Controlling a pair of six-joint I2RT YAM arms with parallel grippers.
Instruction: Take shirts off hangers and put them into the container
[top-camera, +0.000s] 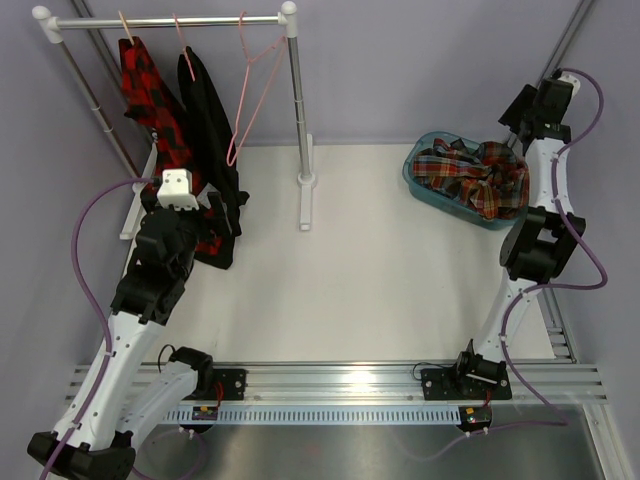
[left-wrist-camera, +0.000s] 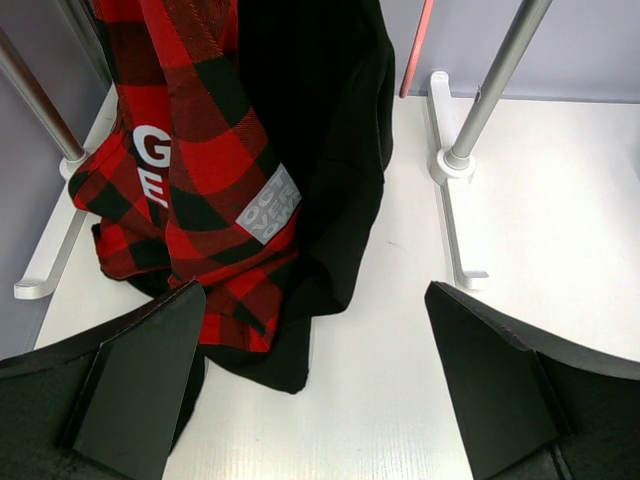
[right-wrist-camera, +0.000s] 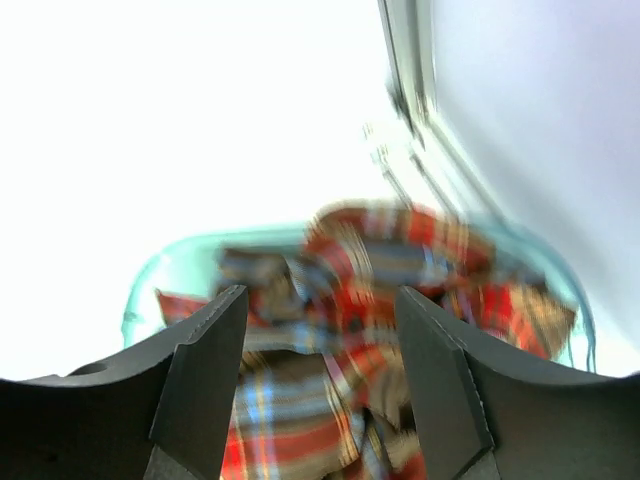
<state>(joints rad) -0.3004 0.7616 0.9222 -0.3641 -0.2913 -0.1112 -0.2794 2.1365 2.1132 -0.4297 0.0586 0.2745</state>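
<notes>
Jaws of the left gripper (left-wrist-camera: 316, 320) stand as wide apart as they go, with nothing between them. That spread suits a grab at loose, bunched cloth. Just ahead, toward the left finger, hangs the hem of the check shirt (left-wrist-camera: 190, 170). The black shirt (left-wrist-camera: 330, 150) hangs against it, ahead of the gap's middle, and both reach down to the table (left-wrist-camera: 400, 400). Because they hang so low, the hems are what the jaws meet first. Farther ahead and above, the check shirt sits on a tan hanger and the black one on a pink hanger, both hooked over the rail (top-camera: 170, 22), so a pull would probably have to slide the cloth off the wire. A bare hanger (top-camera: 250, 100) hangs to the right of the jaws' line, beside the black shirt.

Across the table, the right gripper (right-wrist-camera: 320, 300) has its jaws partway open. Nothing looks pinched between them, though that view is blurred. Below and beyond them the tartan shirt (top-camera: 470, 175) lies crumpled in the tub (top-camera: 418, 180), which sits well apart from the rail.

Judging by this, one shirt of three is done, and the check shirt looks like the next to go.
</notes>
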